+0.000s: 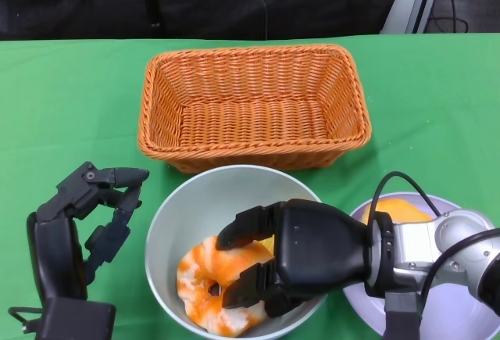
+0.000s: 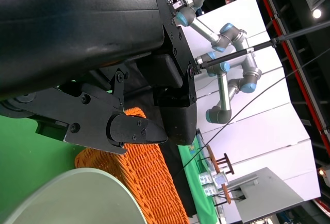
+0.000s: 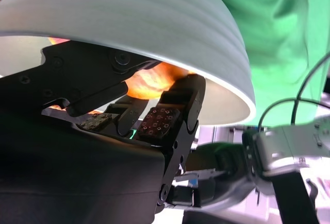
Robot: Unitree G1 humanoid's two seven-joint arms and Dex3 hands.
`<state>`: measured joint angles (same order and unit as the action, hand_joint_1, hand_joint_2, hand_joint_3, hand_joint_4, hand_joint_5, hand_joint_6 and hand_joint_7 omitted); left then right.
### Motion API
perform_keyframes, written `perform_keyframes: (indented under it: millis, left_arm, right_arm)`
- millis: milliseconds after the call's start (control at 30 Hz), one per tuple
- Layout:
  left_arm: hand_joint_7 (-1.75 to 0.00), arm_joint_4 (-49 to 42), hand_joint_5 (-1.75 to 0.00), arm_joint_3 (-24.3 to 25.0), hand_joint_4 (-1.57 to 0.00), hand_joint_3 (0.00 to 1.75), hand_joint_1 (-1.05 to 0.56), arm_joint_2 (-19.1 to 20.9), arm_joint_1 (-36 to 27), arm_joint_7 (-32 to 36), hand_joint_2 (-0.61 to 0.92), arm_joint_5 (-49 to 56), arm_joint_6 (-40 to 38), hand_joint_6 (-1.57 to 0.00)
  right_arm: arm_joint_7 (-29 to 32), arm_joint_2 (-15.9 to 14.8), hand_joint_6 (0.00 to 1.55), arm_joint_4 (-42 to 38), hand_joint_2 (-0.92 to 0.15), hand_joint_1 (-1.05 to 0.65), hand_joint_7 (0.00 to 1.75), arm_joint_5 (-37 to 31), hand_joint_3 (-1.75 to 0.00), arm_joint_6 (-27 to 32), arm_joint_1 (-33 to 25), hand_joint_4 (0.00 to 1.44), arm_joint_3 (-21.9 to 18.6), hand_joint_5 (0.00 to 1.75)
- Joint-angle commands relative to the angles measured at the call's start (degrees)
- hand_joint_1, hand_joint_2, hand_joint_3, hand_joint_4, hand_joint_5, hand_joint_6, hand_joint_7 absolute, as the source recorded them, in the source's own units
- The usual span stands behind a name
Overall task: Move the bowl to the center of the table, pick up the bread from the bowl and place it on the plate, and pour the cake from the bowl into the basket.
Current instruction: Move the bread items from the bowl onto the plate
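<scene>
Inside the pale bowl [image 1: 168, 230] near the table's front edge, the right hand [image 1: 301, 255] is closing its fingers around the orange-and-white bread [image 1: 205, 285], while the left hand [image 1: 86, 215] is hovering beside the bowl's left with fingers curled loosely, holding nothing, the wicker basket [image 1: 254, 105] sitting just beyond.

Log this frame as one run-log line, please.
bowl: center | right hand: inside bowl, over cake | left hand: free | basket: empty

Basket [image 1: 254, 105] behind bowl [image 1: 168, 234] — plate [image 1: 453, 313] right.
</scene>
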<state>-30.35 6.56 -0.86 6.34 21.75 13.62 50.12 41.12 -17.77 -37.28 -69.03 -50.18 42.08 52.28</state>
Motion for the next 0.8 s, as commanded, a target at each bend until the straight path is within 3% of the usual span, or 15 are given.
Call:
perform_keyframes:
  millis: [33, 133, 300, 433, 533, 800]
  left_arm:
    - [-0.81, -0.5, -1.31, 0.6, -0.8, 0.24, -0.2, 0.7, 0.2, 1.1, 0.92, 0.1, 0.8, -0.92]
    - [-0.81, -1.2, -1.31, 0.7, -0.8, 0.24, -0.21, 0.8, 0.4, 1.2, 0.92, 0.2, 1.3, -0.91]
    - [-0.81, -1.4, -1.32, 0.7, -0.8, 0.23, -0.21, 0.7, 0.4, 1.7, 0.92, 0.7, 1.2, -0.91]
    - [-0.81, -2.3, -1.31, 0.7, -0.8, 0.24, -0.2, 1.1, 0.6, 1.9, 0.92, 0.7, 2.0, -0.91]
    - [-0.81, -2.9, -1.3, 0.7, -0.79, 0.25, -0.2, 1.1, 0.9, 1.9, 0.92, 0.5, 2.6, -0.91]
    - [-0.8, -4.0, -1.29, 0.7, -0.79, 0.25, -0.2, 1.4, 1.1, 2.2, 0.92, 0.9, 3.6, -0.91]
  right_arm:
    - [1.7, 0.1, 1.23, -2.6, -0.82, -0.35, 0.01, -0.2, 0.0, -2.2, 0.5, 0.96, 1.2, 0.93]
    - [6.4, 0.9, 1.25, -4.5, -0.81, -0.33, 0.01, -0.7, 0.0, -2.5, 0.7, 0.9, 1.6, 1.05]
    - [14.5, 2.6, 1.27, -8.1, -0.79, -0.3, 0.02, -1.6, 0.0, -3.3, 1.2, 0.92, 2.5, 1.07]
    - [18.9, 3.6, 1.29, -10.5, -0.8, -0.3, 0.02, -2.3, 0.0, -3.4, 2.0, 0.83, 3.5, 1.34]
    - [19.1, 3.9, 1.29, -11.5, -0.83, -0.31, 0.02, -1.8, 0.0, -4.0, 2.4, 0.81, 3.8, 1.32]
    - [22.2, 4.7, 1.29, -12.8, -0.81, -0.32, 0.02, -1.9, -0.01, -4.4, 2.8, 0.92, 3.7, 1.1]
